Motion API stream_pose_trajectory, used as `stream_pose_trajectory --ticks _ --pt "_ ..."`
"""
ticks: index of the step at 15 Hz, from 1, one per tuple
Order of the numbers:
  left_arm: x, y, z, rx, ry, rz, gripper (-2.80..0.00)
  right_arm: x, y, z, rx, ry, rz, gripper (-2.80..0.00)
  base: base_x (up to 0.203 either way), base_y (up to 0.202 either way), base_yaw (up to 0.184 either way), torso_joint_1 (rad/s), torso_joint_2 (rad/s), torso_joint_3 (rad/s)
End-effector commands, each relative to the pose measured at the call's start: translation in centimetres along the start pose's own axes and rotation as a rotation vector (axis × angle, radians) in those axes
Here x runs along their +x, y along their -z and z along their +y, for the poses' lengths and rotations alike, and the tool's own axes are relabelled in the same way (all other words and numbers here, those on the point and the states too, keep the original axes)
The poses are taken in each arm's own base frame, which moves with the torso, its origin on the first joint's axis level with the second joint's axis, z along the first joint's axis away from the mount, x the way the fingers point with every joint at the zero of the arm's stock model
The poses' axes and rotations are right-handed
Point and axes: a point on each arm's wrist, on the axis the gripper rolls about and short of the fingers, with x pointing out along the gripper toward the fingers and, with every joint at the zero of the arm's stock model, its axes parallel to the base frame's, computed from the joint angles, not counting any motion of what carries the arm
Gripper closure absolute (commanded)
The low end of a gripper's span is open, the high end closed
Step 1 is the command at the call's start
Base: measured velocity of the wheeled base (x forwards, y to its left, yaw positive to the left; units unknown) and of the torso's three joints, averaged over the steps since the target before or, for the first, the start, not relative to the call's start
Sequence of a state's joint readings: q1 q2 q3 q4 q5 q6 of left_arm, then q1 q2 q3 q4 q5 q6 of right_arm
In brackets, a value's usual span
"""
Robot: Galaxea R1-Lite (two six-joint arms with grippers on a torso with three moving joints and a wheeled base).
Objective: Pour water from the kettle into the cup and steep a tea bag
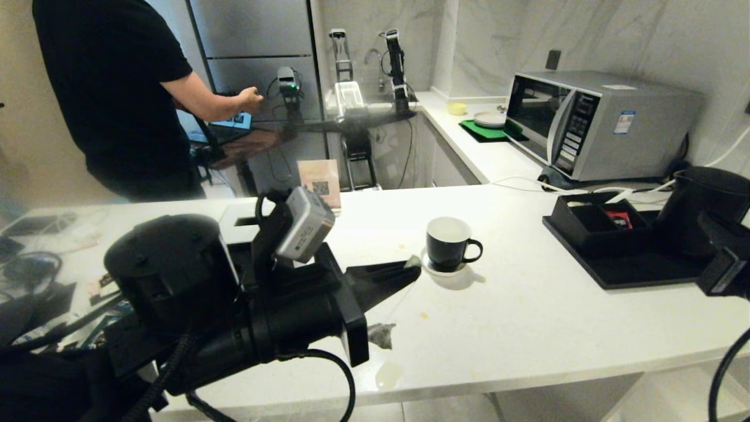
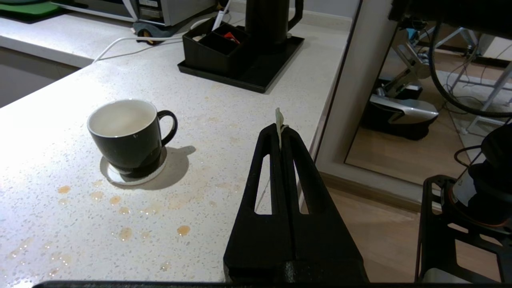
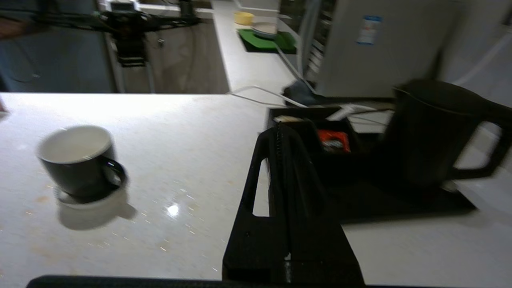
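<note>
The left tool [image 2: 280, 134] is pinching the green tag of the tea bag [image 1: 382, 334], which is hanging above the counter [image 1: 527, 316] beside the cup [image 1: 448, 243]; the right tool [image 3: 280, 132], pressed together and empty, is moving near the kettle [image 3: 432, 132]; it should be lowering the bag slowly into the cup, keeping the string taut.

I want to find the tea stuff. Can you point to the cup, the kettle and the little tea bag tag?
cup [image 1: 446, 245], head view, on its black outer wall.
kettle [image 3: 428, 132], right wrist view, on the side of its body.
tea bag tag [image 2: 279, 122], left wrist view, on the pale green tag sticking out of the left gripper.
</note>
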State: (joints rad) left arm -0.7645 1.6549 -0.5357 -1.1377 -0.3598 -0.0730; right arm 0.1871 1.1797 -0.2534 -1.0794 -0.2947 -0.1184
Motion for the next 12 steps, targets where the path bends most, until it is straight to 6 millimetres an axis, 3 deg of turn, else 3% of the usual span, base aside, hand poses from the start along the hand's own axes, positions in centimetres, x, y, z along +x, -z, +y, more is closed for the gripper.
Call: stream_pose_trajectory --ticks 1,12 --pt "0.0 -0.1 0.0 0.001 0.003 -0.005 0.00 -2.2 0.3 -1.3 -0.010 0.053 -0.022 0.00 0.000 0.000 0.000 0.000 0.00 0.000" --pt "-0.2 0.7 -0.4 -0.009 0.014 0.025 0.00 -12.9 4.5 -3.6 -0.154 0.076 0.039 0.00 0.000 0.000 0.000 0.000 0.00 0.000"
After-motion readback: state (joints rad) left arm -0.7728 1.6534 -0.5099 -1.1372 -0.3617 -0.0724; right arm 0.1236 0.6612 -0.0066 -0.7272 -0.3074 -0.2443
